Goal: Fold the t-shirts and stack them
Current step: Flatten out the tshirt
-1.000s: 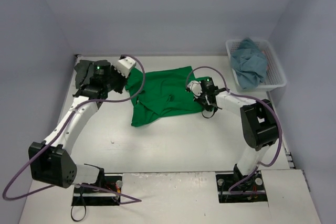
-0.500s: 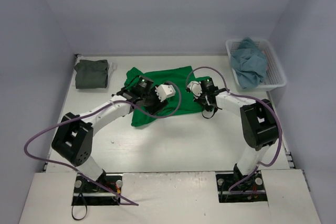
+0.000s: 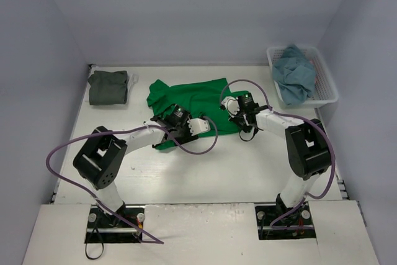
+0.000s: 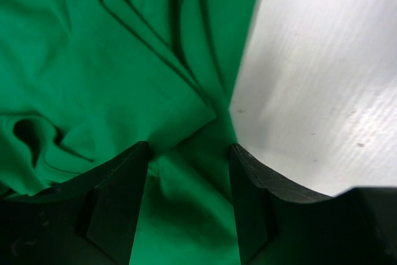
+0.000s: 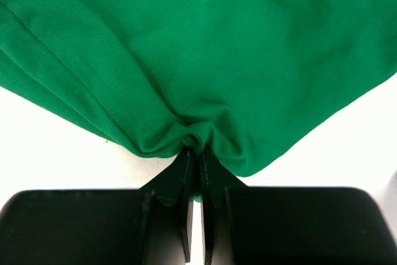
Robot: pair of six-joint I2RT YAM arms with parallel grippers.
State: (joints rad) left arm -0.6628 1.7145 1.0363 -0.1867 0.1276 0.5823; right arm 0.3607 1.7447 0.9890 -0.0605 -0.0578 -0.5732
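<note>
Found the bright green cloth t-shirt (image 3: pixel 192 103) spread unfolded and rumpled at the middle of the white table (image 3: pixel 205 172), toward the far side. Saw the right gripper (image 5: pixel 197 153) clamped tight on a bunched pinch of the shirt's near right edge, with cloth fanning away from the closed tips. Saw the left gripper (image 4: pixel 189 148) down at the near left corner, parted roughly halfway, straddling a creased fold with nothing held between the fingers (image 4: pixel 121 197). Noted a dark olive-grey cloth shirt (image 3: pixel 108 87) folded at the far left corner, well apart, and a dusty light blue cloth shirt (image 3: pixel 294 77) heaped in the white slatted plastic basket (image 3: pixel 329 91) at the far right. Judged the step as securing a second hold before straightening or folding. Judged several risks from here: catching only the top ply on closing, given the overlapping layers under the left tips, and so dragging a crooked fold; missing the cloth altogether so near the bare edge; losing the small right-hand pinch under any hard sideways pull; twisting the shirt through uneven lifting by the two arms. Could not tell from above the depth of the left tips in the cloth.
</note>
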